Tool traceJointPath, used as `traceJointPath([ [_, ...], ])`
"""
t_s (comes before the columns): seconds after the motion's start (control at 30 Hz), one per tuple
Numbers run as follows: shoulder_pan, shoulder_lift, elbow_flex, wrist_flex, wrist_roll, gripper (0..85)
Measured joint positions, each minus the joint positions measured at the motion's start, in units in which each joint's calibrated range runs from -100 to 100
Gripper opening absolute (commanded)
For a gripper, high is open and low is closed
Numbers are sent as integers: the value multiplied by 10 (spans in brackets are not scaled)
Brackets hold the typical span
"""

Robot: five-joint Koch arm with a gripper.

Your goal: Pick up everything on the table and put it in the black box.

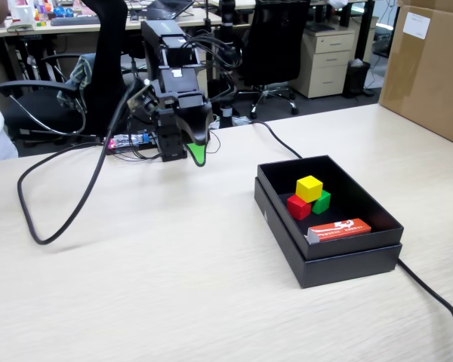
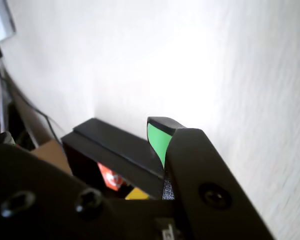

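box: black box point(image 1: 328, 253) sits nearest the fixed camera, right side of the bench point(image 1: 151, 286), open top, stepped rim. A dark cable point(image 1: 430, 290) runs off its near right corner toward the bench edge.
packet: flat orange-red packet point(image 1: 340, 228) lies inside the box against the near wall.
cubes: yellow cube point(image 1: 309, 187) rests on top of the red cube point(image 1: 298, 207) and green cube point(image 1: 322, 201), all three inside the box, mid-floor, touching each other. No cube visible on the bench outside the box.
hand: hand point(image 1: 197, 154) hangs over the far-left part of the bench, tips pointing down, well apart from the box, nothing between the jaws. Green-faced tip shows in both views; jaws look nearly closed, but they overlap in both views, so gap can't be told.
relative: in the fixed view, cubes are to the right of the hand and nearer the camera, with bare bench between. In the wrist view the box point(image 2: 115, 150) sits just behind the green tip, a bit of yellow and orange-red showing inside.
status: judging by layout, task looks done; nothing left to pick.
risk 1: yellow cube is perched, not seated. Any knock to the box could tip it off the stack.
risk 2: a return sweep toward the box at this height could catch the rim and shove the box.
risk 3: arm cable point(image 1: 68, 204) loops loose on the bench left of the hand; it could snag on a swing.
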Motion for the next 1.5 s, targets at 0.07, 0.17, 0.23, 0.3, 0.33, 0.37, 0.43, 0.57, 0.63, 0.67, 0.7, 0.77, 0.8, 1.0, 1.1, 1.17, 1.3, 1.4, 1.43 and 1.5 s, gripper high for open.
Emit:
traceJointPath([
  [0.07,-1,-62,-112,57,-1,520],
  [0.17,-2,-102,-165,101,-2,520],
  [0.23,-3,-129,-210,136,-3,520],
  [0.3,-6,-159,-263,166,-5,520],
  [0.33,-7,-172,-288,181,-6,520],
  [0.37,-9,-185,-312,196,-8,520],
  [0.43,-11,-212,-362,227,-12,519],
  [0.57,-13,-256,-447,280,-20,516],
  [0.63,-13,-263,-474,304,-23,516],
  [0.67,-13,-265,-486,316,-25,516],
  [0.7,-13,-265,-498,327,-28,515],
  [0.77,-14,-265,-529,354,-33,516],
  [0.8,-13,-265,-562,384,-40,517],
  [1.0,-13,-271,-614,434,-53,504],
  [1.1,-7,-271,-616,434,-55,503],
  [1.17,-7,-271,-616,419,-56,501],
  [1.3,-8,-273,-615,396,-57,501],
  [1.4,-8,-273,-616,396,-57,501],
  [1.43,-8,-273,-616,396,-57,501],
  [1.5,-8,-273,-616,396,-57,501],
])
